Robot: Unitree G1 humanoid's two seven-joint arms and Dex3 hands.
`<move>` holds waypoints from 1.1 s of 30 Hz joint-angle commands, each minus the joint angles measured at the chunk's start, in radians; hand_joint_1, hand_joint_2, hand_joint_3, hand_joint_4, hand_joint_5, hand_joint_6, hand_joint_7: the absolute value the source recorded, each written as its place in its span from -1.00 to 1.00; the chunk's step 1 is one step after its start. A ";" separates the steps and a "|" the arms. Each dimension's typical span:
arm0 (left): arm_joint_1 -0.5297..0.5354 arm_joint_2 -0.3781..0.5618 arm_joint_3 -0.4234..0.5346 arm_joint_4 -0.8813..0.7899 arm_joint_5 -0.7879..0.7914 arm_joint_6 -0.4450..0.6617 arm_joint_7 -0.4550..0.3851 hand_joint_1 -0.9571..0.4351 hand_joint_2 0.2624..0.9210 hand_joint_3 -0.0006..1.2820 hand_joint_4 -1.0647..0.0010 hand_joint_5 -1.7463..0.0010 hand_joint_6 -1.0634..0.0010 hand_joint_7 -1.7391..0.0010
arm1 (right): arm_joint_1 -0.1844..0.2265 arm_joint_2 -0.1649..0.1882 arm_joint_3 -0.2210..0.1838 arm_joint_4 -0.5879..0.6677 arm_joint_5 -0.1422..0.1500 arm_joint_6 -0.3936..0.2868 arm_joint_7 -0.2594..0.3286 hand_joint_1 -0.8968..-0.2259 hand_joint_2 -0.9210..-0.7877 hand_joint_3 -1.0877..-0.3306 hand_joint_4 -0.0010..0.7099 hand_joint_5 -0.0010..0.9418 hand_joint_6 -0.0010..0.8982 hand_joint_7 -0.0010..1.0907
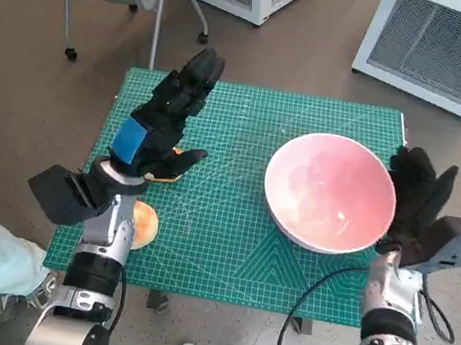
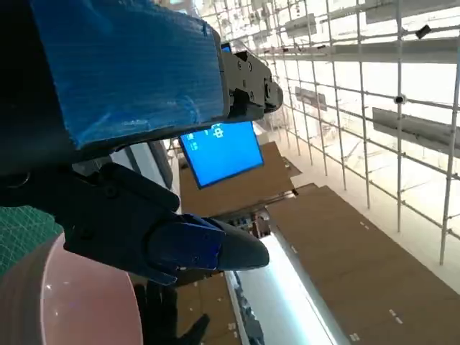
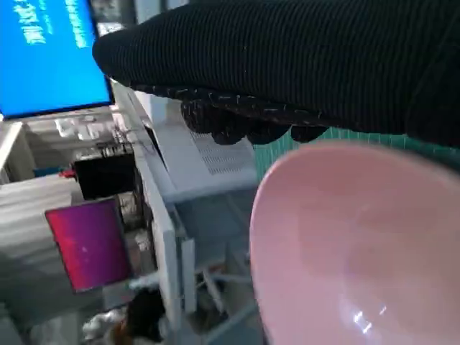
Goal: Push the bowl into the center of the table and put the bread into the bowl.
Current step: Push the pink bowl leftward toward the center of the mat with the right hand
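From the head view, the pink bowl sits on the right part of the green mat that covers the worktop, not in the middle. The right robot hand stands just beside the bowl's right rim with its fingers up and spread, and it holds nothing. I cannot tell if it touches the rim. The left robot hand is above the left part of the mat. Its fingers reach out straight and apart, and it holds nothing. A bit of bread peeks out from under that hand. Another round piece of bread lies near the front left edge, beside the left forearm.

From the left wrist view, the blue tape on the left robot hand fills much of the picture. Its fingers hold nothing. The bowl shows in one corner.

From the right wrist view, the black glove is just beside the bowl's rim. A blue screen glows behind.
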 commanded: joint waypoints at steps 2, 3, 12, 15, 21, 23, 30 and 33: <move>0.020 0.015 -0.001 -0.016 0.008 -0.003 0.005 -0.56 1.00 -0.63 0.82 1.00 0.60 0.99 | -0.020 0.044 -0.039 0.026 0.046 0.063 0.036 -0.25 -1.00 -0.60 -0.60 -0.99 -0.86 -0.26; 0.021 0.016 -0.001 -0.017 0.008 -0.003 0.005 -0.56 1.00 -0.64 0.82 1.00 0.60 0.99 | -0.023 0.047 -0.043 0.027 0.049 0.069 0.039 -0.24 -1.00 -0.60 -0.60 -0.99 -0.85 -0.27; 0.044 0.029 0.000 -0.040 0.003 0.003 0.008 -0.56 1.00 -0.64 0.81 0.99 0.59 0.99 | -0.057 0.083 -0.041 0.031 0.050 0.098 0.055 -0.15 -1.00 -0.62 -0.56 -0.99 -0.74 -0.37; 0.053 0.033 0.001 -0.052 0.000 0.007 0.010 -0.56 1.00 -0.64 0.81 0.99 0.59 0.99 | -0.065 0.091 -0.034 0.032 0.043 0.102 0.058 -0.13 -1.00 -0.63 -0.56 -0.99 -0.72 -0.38; 0.074 0.039 0.004 -0.072 -0.007 0.013 0.009 -0.56 1.00 -0.64 0.80 0.99 0.59 0.99 | -0.083 0.109 -0.032 0.035 0.045 0.120 0.068 -0.16 -1.00 -0.57 -0.57 -1.00 -0.70 -0.41; 0.080 0.042 0.006 -0.075 -0.008 0.013 0.010 -0.56 1.00 -0.65 0.80 0.99 0.59 0.99 | -0.089 0.116 -0.028 0.037 0.041 0.124 0.066 -0.18 -1.00 -0.54 -0.58 -1.00 -0.70 -0.42; 0.101 0.046 0.008 -0.102 -0.008 0.020 0.018 -0.54 1.00 -0.66 0.80 0.99 0.59 0.99 | -0.102 0.134 -0.010 0.040 0.023 0.138 0.062 -0.20 -1.00 -0.52 -0.56 -0.99 -0.69 -0.44; 0.108 0.046 0.008 -0.114 -0.008 0.024 0.022 -0.53 1.00 -0.66 0.81 1.00 0.60 0.99 | -0.104 0.139 -0.004 0.040 0.017 0.144 0.060 -0.22 -1.00 -0.52 -0.53 -0.98 -0.70 -0.46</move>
